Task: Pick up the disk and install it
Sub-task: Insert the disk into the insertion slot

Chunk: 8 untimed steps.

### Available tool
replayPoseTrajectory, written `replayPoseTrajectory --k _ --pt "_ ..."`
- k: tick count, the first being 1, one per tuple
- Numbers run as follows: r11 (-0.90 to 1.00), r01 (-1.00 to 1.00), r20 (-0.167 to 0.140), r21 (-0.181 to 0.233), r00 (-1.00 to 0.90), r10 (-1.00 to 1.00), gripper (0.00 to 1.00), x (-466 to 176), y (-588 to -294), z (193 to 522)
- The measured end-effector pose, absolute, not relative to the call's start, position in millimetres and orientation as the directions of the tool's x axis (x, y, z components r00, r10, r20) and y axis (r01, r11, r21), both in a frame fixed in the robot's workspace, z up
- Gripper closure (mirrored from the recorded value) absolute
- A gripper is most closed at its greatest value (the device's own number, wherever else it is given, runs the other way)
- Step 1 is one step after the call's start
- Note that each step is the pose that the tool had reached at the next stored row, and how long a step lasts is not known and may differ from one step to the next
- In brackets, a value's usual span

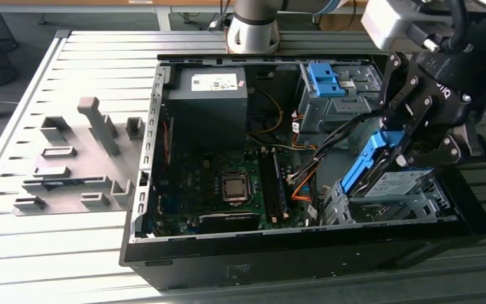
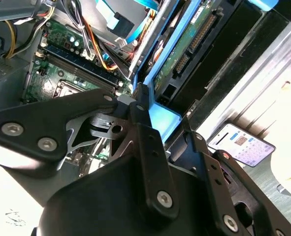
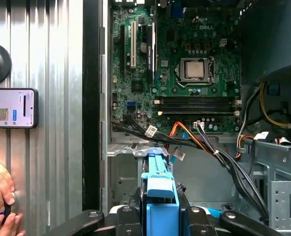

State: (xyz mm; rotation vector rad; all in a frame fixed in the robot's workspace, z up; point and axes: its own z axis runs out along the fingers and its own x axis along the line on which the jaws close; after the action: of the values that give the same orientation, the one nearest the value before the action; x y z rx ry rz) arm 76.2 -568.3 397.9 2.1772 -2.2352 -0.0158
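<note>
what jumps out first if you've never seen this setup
The open computer case on the slatted table, its green motherboard laid bare. At the exterior view's right, the black end effector holds the disk by its blue rails, upright, with its lower end in the metal drive cage. In the first wrist view, a phone lies on the table beside a hand.
</note>
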Motion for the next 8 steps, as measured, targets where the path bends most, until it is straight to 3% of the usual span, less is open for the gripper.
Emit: replayPoseTrajectory --k 8 --pt "0.026 -0.999 0.008 0.022 -0.026 -1.000 0.64 76.2 -568.7 383.4"
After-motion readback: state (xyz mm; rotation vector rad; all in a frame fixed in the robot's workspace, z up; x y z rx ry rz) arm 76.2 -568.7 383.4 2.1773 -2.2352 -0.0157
